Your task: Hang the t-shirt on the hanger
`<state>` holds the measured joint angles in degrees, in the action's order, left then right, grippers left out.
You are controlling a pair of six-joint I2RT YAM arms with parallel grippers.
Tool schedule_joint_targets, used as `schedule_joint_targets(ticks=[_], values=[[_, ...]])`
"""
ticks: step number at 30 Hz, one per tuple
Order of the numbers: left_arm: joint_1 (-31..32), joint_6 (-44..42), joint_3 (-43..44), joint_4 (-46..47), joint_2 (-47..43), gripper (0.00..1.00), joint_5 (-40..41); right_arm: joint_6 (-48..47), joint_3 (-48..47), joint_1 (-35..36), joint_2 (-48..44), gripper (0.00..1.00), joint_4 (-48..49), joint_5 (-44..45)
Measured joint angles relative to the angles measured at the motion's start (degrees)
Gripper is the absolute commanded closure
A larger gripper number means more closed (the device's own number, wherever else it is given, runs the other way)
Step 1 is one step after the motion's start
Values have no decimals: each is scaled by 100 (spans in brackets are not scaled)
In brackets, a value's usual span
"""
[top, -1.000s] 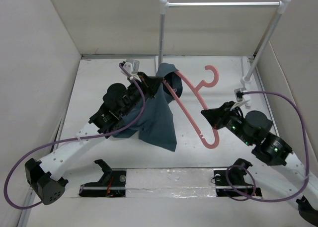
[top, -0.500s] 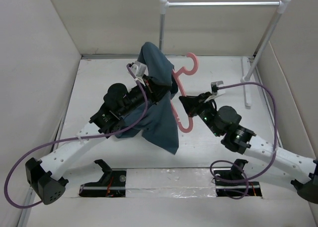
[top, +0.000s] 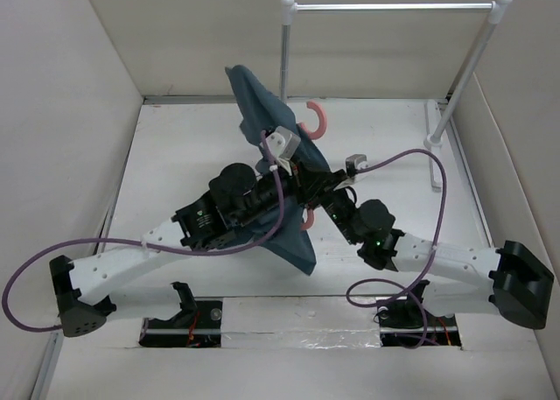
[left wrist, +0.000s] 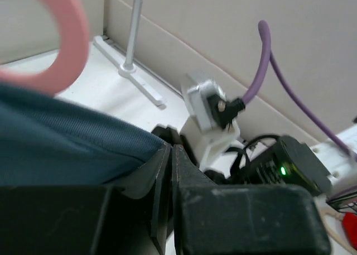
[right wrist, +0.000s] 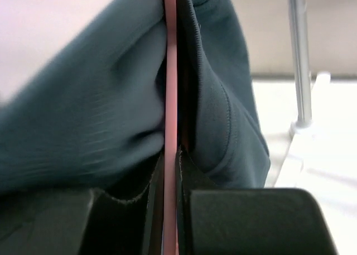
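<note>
The dark teal t-shirt (top: 262,111) is held up above the table and drapes down to a lower corner near the front. My left gripper (top: 293,159) is shut on its cloth (left wrist: 67,149); the jaws (left wrist: 172,154) are pressed together at the fabric's edge. The pink hanger (top: 315,118) shows only its hook above the cloth, and a bit of frame below; the rest is hidden inside the shirt. My right gripper (top: 317,188) is shut on the hanger's thin bar (right wrist: 170,99), with teal cloth on both sides of it. The hook also shows in the left wrist view (left wrist: 61,48).
A white-and-silver rail (top: 394,6) on white posts stands at the back; its left post (top: 284,59) is just behind the raised shirt. Grey walls close in left, right and back. Purple cables (top: 411,164) loop from both wrists.
Both arms have moved toward the centre. The left gripper moved the t-shirt sideways. The right gripper carried the hanger left into the shirt, so most of it is now covered.
</note>
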<state>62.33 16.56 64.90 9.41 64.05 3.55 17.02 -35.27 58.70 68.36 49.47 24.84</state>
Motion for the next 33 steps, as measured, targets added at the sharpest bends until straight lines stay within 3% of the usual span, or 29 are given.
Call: schedule_joint_targets(ticks=[9, 16, 23, 33], values=[[216, 195, -378, -205, -1161, 100, 573, -192, 0, -308, -789, 100, 385, 11], [216, 501, -546, -802, -1054, 100, 992, -363, 31, -321, -1104, 100, 455, 22], [317, 592, -527, -837, -570, 100, 1104, -835, 31, -205, -848, 100, 686, 192], [404, 804, -590, -1130, -1241, 100, 1600, -2127, -76, 192, -824, 100, 1172, 1117]])
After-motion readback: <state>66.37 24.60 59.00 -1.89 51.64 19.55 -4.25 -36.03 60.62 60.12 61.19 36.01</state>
